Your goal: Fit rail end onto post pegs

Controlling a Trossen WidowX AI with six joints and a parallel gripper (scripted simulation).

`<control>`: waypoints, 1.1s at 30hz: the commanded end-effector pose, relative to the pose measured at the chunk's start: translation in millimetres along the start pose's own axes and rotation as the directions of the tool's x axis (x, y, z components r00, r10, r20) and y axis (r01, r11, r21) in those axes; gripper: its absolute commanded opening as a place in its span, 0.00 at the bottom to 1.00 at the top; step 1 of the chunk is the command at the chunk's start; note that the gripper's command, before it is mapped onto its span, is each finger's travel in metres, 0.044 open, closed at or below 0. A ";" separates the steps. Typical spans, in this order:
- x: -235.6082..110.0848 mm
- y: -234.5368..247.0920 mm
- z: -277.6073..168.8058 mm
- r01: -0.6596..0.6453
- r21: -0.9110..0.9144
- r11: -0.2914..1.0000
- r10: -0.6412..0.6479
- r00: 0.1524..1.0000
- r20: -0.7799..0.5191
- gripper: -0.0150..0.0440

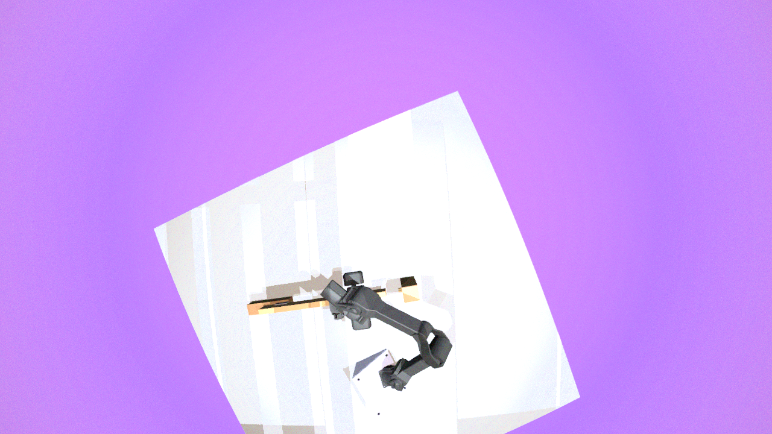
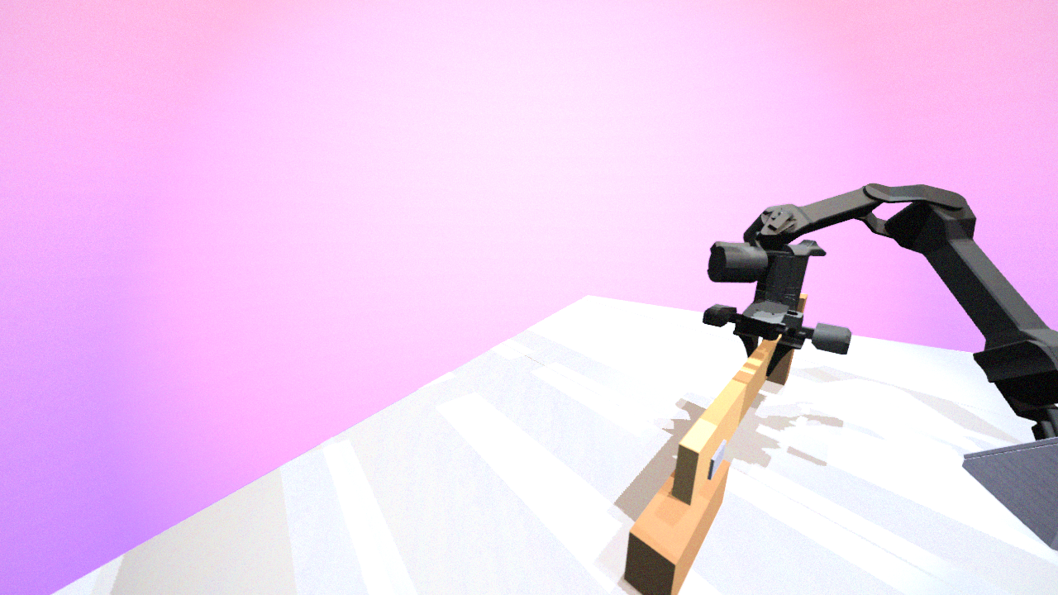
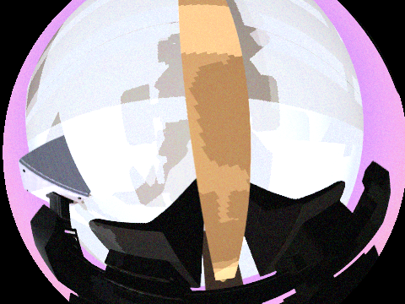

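Observation:
The long wooden rail (image 1: 302, 306) (image 2: 710, 429) (image 3: 219, 114) has its far end in the bracket (image 2: 717, 460) on the low footboard block (image 1: 253, 309) (image 2: 677, 521). My gripper (image 2: 764, 356) (image 3: 213, 181) is shut on the rail near its other end, which looks raised off the table. The short wooden post (image 1: 411, 294) (image 2: 779, 373) stands beyond that end. In the top view a gap shows between rail end and post, with the pegs (image 1: 400, 289) in it. Whether the peg tips meet the holes is too small to tell. The arm hides the grasp from above.
The arm's pale base plate (image 1: 372, 386) with a grey sloped face (image 1: 370, 364) (image 2: 1024, 481) (image 3: 52, 166) stands to the side of the rail. The arm reaches over the rail from there. Shadows and bright patches lie across the table (image 1: 388, 188).

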State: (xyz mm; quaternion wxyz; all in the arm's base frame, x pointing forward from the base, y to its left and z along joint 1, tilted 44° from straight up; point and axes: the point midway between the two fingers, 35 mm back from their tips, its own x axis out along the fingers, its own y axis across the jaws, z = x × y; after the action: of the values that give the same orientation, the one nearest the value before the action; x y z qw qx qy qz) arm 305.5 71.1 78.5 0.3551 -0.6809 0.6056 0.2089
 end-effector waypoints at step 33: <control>-2.1 -0.1 -6.9 0.001 -0.001 1.000 -0.001 1.000 0.008 0.25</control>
State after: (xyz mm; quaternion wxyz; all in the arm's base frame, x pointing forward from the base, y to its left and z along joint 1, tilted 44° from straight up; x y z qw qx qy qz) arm 304.7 66.9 82.5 0.3568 -0.6796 0.6054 0.2106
